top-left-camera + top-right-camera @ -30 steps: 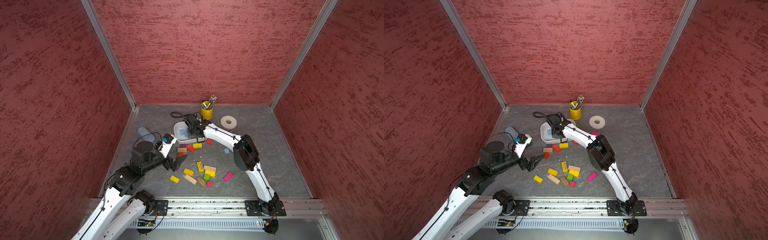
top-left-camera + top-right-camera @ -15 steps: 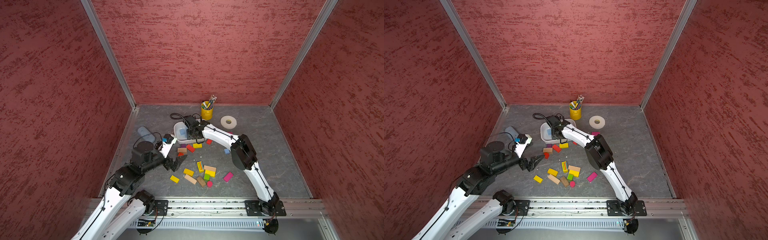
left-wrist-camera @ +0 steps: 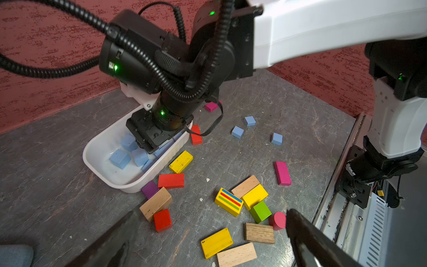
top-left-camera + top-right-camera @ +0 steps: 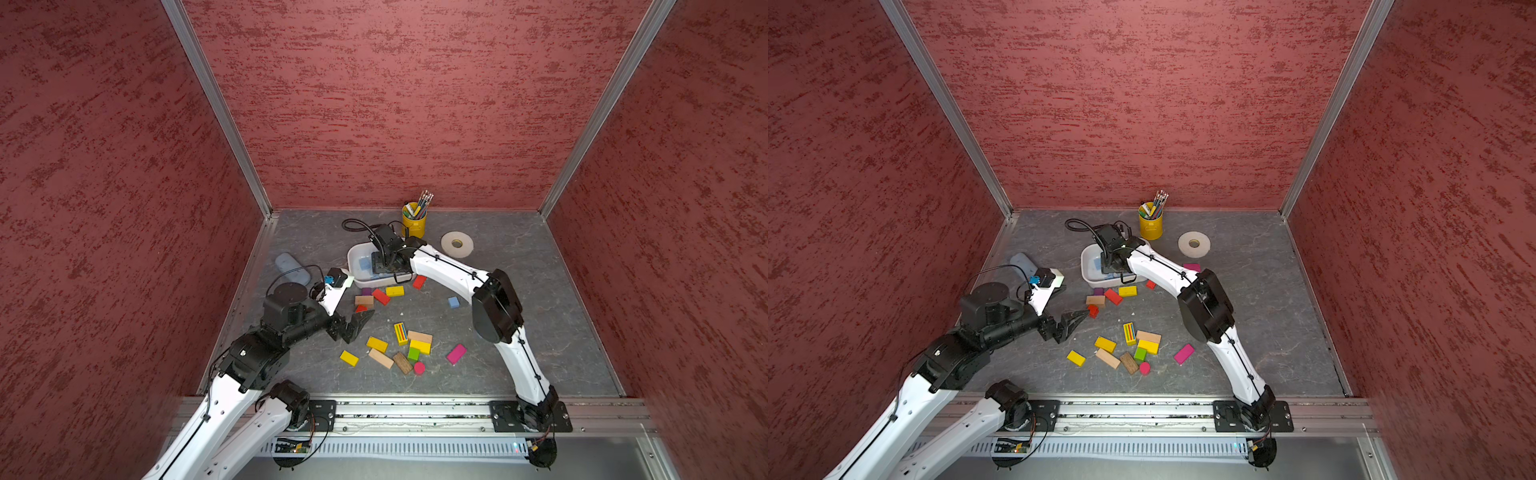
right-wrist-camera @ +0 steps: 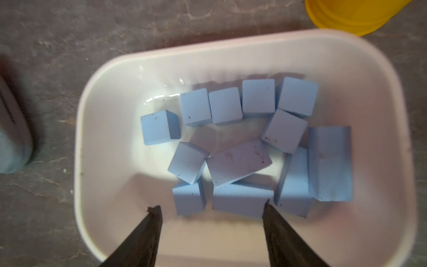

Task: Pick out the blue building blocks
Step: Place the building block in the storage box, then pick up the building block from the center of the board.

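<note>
Your right claw (image 5: 210,208), jaws apart and empty, above blue blocks (image 5: 239,161) in the white tray (image 5: 231,45); your left claw (image 4: 359,326), wide open, beside a red block (image 4: 360,308).

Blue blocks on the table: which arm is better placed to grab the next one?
Probably the right arm: the loose blue blocks lie beside it, and the right gripper hangs open over the tray. The left gripper is across the pile.

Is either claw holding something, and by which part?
Nothing is held. The right gripper hangs open over the blue blocks in the white plastic tub; the left gripper is open, empty.
</note>
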Motion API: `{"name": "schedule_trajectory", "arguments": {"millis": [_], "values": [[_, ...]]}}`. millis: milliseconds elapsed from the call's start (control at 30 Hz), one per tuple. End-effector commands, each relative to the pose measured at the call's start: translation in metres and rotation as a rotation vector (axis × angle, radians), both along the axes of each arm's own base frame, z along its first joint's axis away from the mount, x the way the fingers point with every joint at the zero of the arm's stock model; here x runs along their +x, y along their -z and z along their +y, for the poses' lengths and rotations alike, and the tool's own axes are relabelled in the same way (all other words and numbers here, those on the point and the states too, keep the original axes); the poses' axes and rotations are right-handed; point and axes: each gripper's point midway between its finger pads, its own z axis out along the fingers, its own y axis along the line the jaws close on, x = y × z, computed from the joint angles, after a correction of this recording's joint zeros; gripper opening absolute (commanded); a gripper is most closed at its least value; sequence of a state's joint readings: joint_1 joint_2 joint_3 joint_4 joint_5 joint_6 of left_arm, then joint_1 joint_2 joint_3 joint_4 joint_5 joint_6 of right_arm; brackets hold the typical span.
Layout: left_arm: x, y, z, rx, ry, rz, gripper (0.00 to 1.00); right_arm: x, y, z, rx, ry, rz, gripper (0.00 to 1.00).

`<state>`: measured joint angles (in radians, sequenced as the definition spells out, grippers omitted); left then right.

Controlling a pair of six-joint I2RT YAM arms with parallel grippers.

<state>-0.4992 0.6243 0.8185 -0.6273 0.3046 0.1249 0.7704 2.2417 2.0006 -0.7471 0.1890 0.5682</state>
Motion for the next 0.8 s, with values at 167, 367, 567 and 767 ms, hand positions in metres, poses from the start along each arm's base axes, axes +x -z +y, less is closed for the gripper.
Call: {"name": "schedule_trajectory", "arguments": {"millis": [167, 367, 567, 767], "values": [[0.002, -0.002, -0.001, -0.006, 0.005, -0.017, 1.00, -0.005, -0.077, -0.035, 0.060, 0.089, -0.165, 0.76], [-0.001, -0.001, -0.007, -0.012, 0.041, 0.000, 1.00, -0.018, -0.089, -0.073, 0.077, 0.162, -0.201, 0.81], [-0.005, 0.001, -0.014, -0.021, 0.089, 0.018, 1.00, -0.033, -0.086, -0.108, 0.103, 0.230, -0.197, 0.86], [-0.005, 0.001, -0.016, -0.023, 0.100, 0.020, 1.00, -0.048, -0.068, -0.135, 0.114, 0.289, -0.157, 0.90]]}}
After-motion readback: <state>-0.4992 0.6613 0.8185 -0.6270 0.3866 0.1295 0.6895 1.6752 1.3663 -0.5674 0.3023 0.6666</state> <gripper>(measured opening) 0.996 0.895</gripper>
